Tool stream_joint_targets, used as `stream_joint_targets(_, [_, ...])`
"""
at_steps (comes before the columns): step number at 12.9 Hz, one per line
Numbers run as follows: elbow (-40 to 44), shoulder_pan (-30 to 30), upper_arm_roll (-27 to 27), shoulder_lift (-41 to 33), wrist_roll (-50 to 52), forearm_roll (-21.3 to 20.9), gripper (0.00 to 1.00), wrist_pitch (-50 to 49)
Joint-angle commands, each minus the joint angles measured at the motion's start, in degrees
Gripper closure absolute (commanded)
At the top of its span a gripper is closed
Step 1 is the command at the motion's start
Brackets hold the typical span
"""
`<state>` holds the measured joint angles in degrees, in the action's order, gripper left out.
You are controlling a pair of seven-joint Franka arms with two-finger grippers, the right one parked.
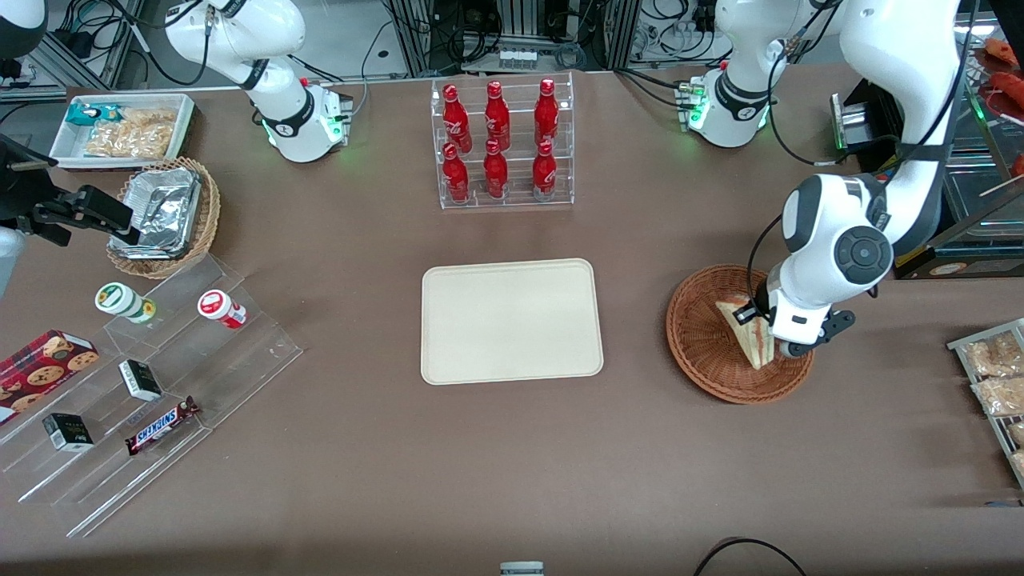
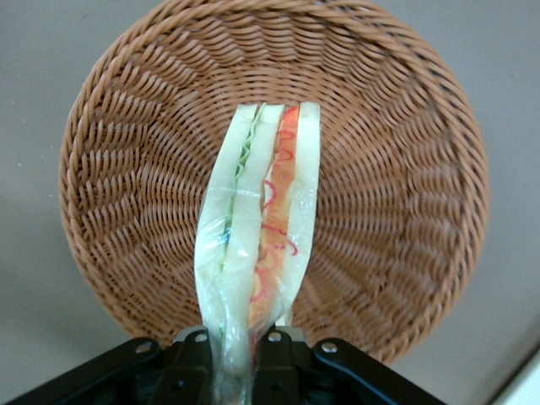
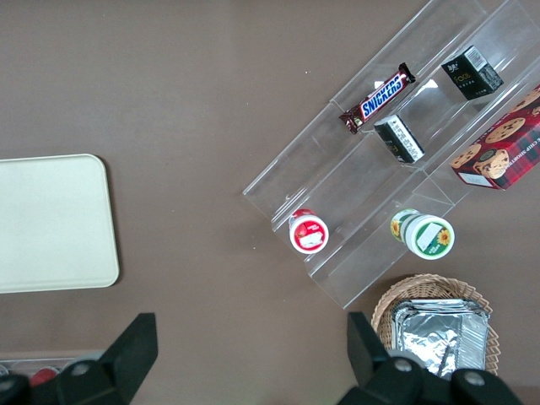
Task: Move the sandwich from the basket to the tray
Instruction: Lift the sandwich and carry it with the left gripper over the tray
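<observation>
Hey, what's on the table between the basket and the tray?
Nothing: in the front view only bare brown table separates the basket from the tray. The gripper is over the basket, shut on the sandwich.

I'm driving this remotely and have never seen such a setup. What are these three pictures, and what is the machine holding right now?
Two white robot arms stand at a brown table; only one is working. The front view looks at the whole table from above. The left wrist view comes from a camera on the working arm, looking down past its gripper. The right wrist view comes from the parked arm and shows snacks on a clear stepped rack.

The gripper is over the basket, shut on the sandwich, a wedge pinched at one end with its filling edge facing the camera. The tray lies flat mid-table with nothing on it, so the sandwich has yet to be carried there. Red bottles stand in a clear rack farther from the front camera than the tray.
</observation>
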<state>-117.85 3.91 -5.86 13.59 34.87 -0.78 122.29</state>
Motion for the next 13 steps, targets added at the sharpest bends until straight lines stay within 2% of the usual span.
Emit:
stream_joint_targets(1, [2.87, 4.59, 0.06, 0.12, -2.09, -0.54, 1.00, -4.33])
stream_joint_targets(6, [9.81, 16.37, 0.06, 6.70, 5.29, -0.01, 1.00, -4.35])
stream_joint_targets(13, [28.43, 28.59, -0.11, 20.75, 12.58, 0.68, 1.00, -4.34])
